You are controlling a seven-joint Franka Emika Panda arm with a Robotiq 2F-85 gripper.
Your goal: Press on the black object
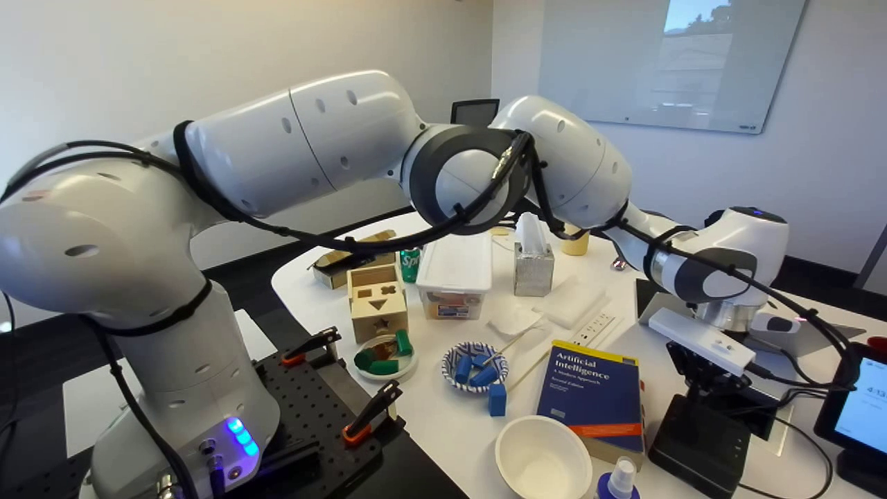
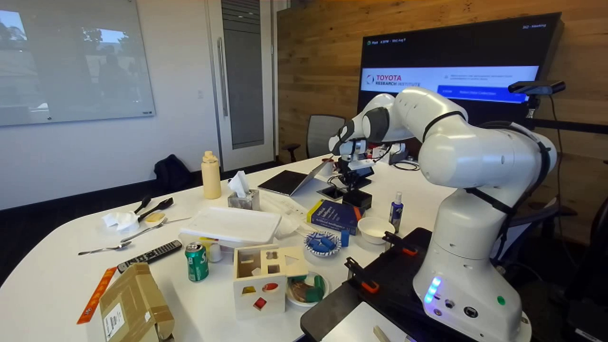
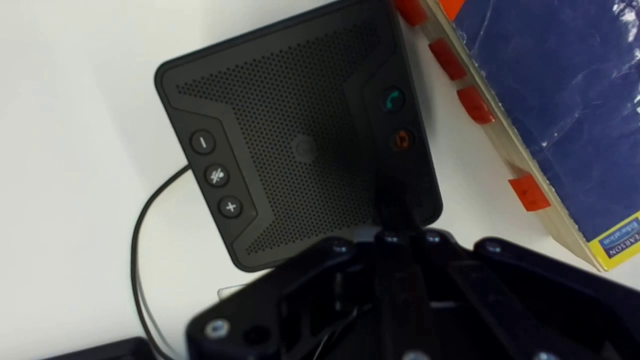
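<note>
The black object is a boxy speakerphone block (image 1: 700, 443) on the white table; it also shows in an exterior view (image 2: 357, 198). In the wrist view the block (image 3: 300, 140) shows a perforated top, plus, minus and mute buttons on one side, and green and orange call buttons on the other. My gripper (image 3: 396, 205) points down with its fingers together and nothing seen between them. Its dark tips lie over the block's lower right part in the wrist view. In an exterior view the gripper (image 2: 350, 180) stands above the block. I cannot tell whether the tips touch it.
A thick dark blue book (image 1: 589, 395) lies beside the block. A white bowl (image 1: 544, 457) and a spray bottle (image 1: 619, 482) stand close by. A black-framed screen (image 1: 859, 409), an open laptop (image 2: 292, 181) and cables (image 3: 137, 240) surround the gripper.
</note>
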